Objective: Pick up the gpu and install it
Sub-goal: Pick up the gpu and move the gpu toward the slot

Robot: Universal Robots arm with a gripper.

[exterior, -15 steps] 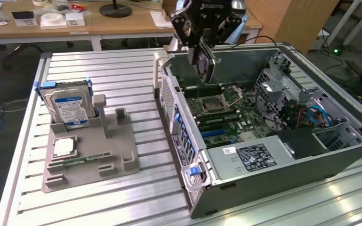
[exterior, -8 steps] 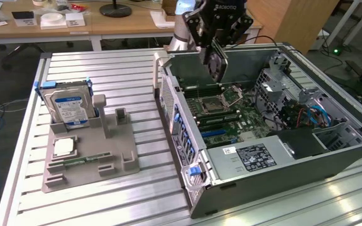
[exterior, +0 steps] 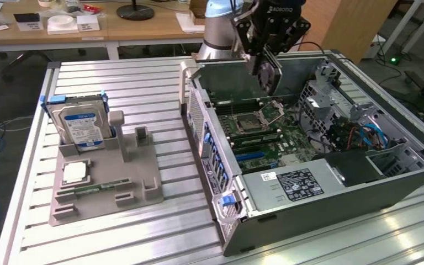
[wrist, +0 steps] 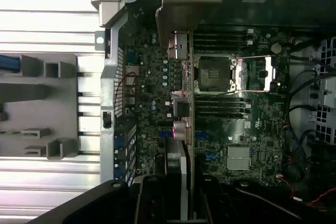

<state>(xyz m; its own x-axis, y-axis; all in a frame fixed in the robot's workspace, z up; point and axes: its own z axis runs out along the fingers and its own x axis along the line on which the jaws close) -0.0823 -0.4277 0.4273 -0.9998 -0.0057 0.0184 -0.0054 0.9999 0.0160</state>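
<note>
The pincer (exterior: 265,54) is clamped on the gpu (exterior: 269,77), holding it edge-down over the motherboard (exterior: 271,132) (inside the open computer case (exterior: 308,215)) on the slatted metal surface (exterior: 123,237).

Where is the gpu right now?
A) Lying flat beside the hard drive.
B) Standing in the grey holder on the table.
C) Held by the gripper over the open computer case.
C: the gripper is shut on the gpu, which hangs above the open computer case.
</note>
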